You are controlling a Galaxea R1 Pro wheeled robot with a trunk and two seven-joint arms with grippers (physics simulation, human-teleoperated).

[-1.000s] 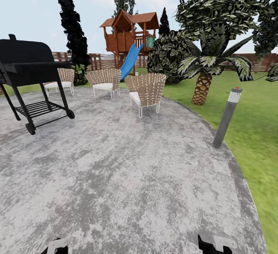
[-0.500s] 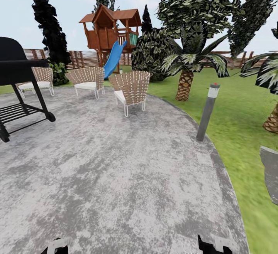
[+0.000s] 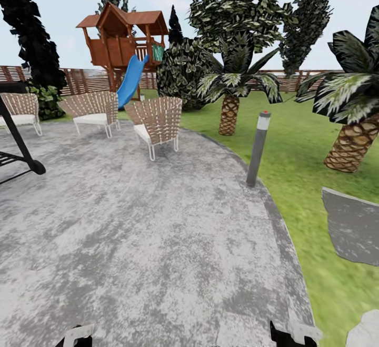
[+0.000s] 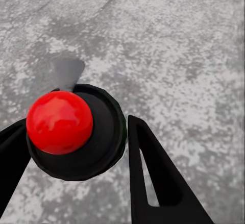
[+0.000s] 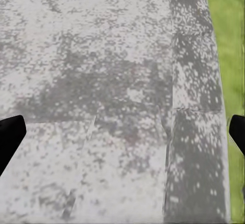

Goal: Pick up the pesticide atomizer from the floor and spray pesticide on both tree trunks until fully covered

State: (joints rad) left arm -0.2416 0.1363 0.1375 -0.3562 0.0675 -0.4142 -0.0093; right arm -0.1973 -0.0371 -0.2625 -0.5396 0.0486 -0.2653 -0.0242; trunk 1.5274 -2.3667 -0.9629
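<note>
In the left wrist view the pesticide atomizer point(image 4: 102, 137), a dark round body topped by a red knob, sits between the two black fingers of my left gripper point(image 4: 76, 122), which is shut on it over grey paving. My right gripper point(image 5: 122, 132) is open, its fingertips far apart above the patio edge and holding nothing. Low in the head view, parts of the left gripper point(image 3: 79, 334) and right gripper point(image 3: 295, 334) just show. The garden lawn point(image 3: 310, 141) and its slatted brown fence point(image 3: 84, 79) lie ahead. Tall leafy crowns point(image 3: 237, 5) rise behind the palm; the tree trunks are hidden.
A grey bollard lamp point(image 3: 258, 149) stands at the patio's curved edge. Wicker chairs point(image 3: 155, 123) sit ahead on the left, with a black grill's leg point(image 3: 23, 152) at the far left. Two scaly palms point(image 3: 229, 110) point(image 3: 350, 144), grey stepping stones point(image 3: 352, 226) and a playhouse with a blue slide point(image 3: 126, 47) are beyond.
The whole head view has swung to the right: the grill has slid almost out at the left, and a second palm and grey stepping stones have come in at the right.
</note>
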